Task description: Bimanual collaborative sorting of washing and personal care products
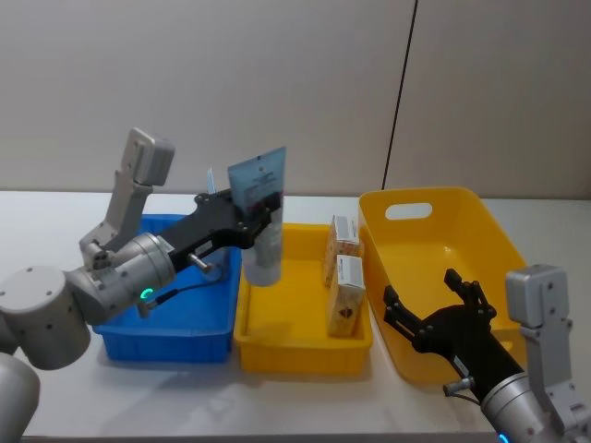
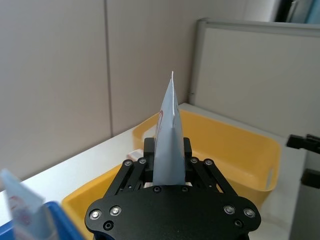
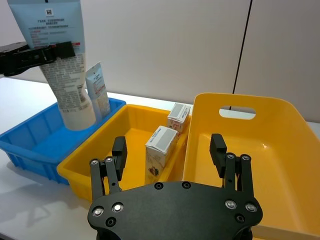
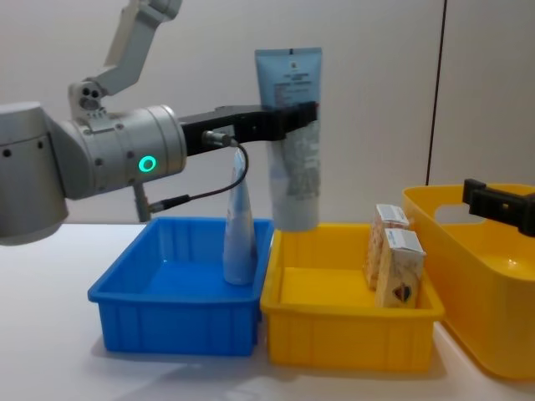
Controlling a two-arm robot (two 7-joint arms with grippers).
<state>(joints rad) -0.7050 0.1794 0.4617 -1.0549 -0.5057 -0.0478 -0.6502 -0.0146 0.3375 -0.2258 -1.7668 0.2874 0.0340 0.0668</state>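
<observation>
White table (image 1: 305, 397), grey wall panels (image 1: 277, 74); left gripper (image 4: 292, 113) clamped on upright tube (image 4: 288, 75) over blue bin (image 4: 167, 326) / yellow tray (image 4: 351, 334) seam, right gripper (image 3: 168, 147) open by big yellow bin (image 3: 280, 150); chest view adds 2nd tube (image 4: 239, 242) standing in blue bin

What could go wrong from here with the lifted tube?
1. The left gripper clamps the held tube high up. Its lower end hangs close over where the blue bin and small yellow bin meet, so a sideways move might clip a rim and twist it loose.
2. Lowered into the blue bin, it could topple the second tube standing there, crimped end up.
The right gripper hovers open by the large yellow bin.
</observation>
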